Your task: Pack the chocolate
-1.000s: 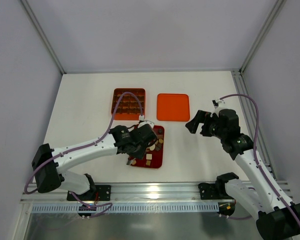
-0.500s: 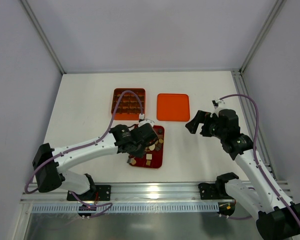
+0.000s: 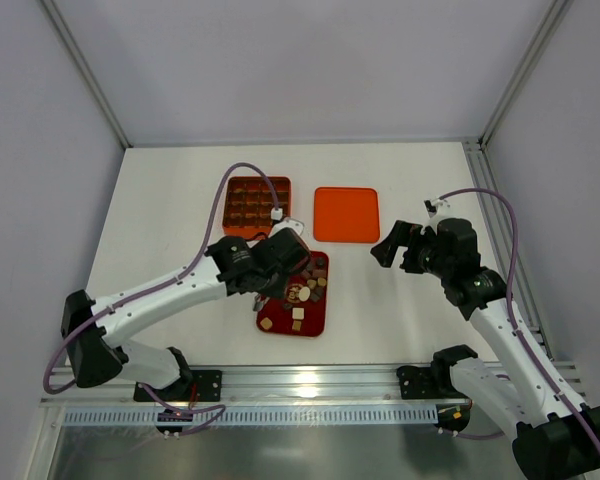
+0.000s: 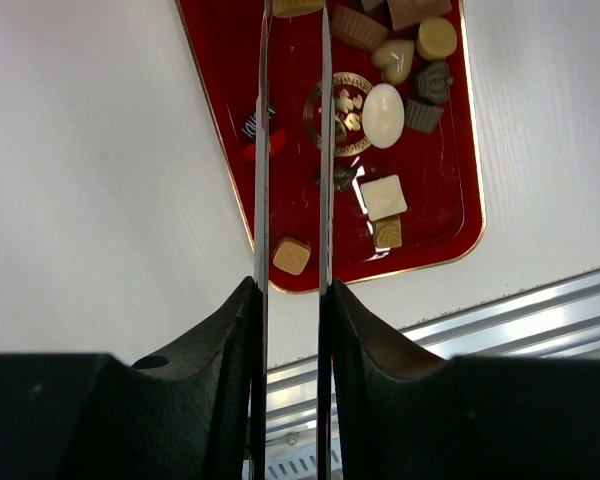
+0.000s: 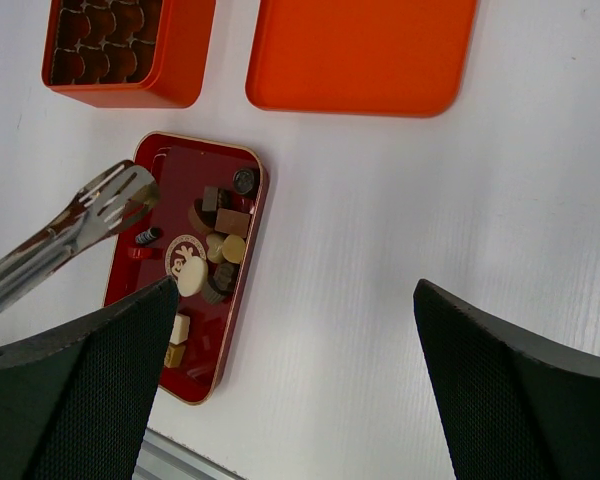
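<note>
while the left gripper [image 4: 292, 290] is closed on metal tongs [image 5: 75, 225] above the red tray [image 4: 225, 90], the chocolate [image 5: 212, 250] lies loose in that tray, near the orange box [image 5: 130, 93] and lid [image 5: 360, 50]. whether the tongs pinch a piece i cannot tell. the right gripper [image 5: 292, 290] hangs wide apart, holding nothing.

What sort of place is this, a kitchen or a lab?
Probably a robot test booth: two arms bolted to a metal rail, bare white walls around a white table, chocolates laid out on a red tray.
</note>
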`<state>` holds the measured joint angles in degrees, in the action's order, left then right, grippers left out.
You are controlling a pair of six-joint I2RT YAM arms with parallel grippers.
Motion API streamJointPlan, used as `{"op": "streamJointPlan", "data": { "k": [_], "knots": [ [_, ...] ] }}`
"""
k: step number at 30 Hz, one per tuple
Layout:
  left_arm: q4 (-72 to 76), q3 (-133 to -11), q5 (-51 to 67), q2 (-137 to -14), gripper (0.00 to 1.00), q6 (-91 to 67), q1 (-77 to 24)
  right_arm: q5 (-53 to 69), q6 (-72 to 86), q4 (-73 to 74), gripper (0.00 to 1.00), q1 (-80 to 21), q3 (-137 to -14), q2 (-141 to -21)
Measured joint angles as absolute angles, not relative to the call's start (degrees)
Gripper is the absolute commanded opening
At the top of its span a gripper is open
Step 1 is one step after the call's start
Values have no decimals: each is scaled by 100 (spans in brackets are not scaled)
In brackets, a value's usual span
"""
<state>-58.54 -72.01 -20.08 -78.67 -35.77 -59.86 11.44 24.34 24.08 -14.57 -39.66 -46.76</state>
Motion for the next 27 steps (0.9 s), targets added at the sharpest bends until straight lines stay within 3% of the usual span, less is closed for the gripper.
{"op": "streamJointPlan", "data": {
  "k": [12,27],
  "knots": [
    [-5774,-8436,-2016,-8160,33,-2884,-4399,1149,2429,2432,100,-1466,-4051,-4694],
    [-5413,-9904,-1988,-10278,33,-2143,-2856,1177,2412,2429,100,-1468,-4086,-4838]
  ]
}}
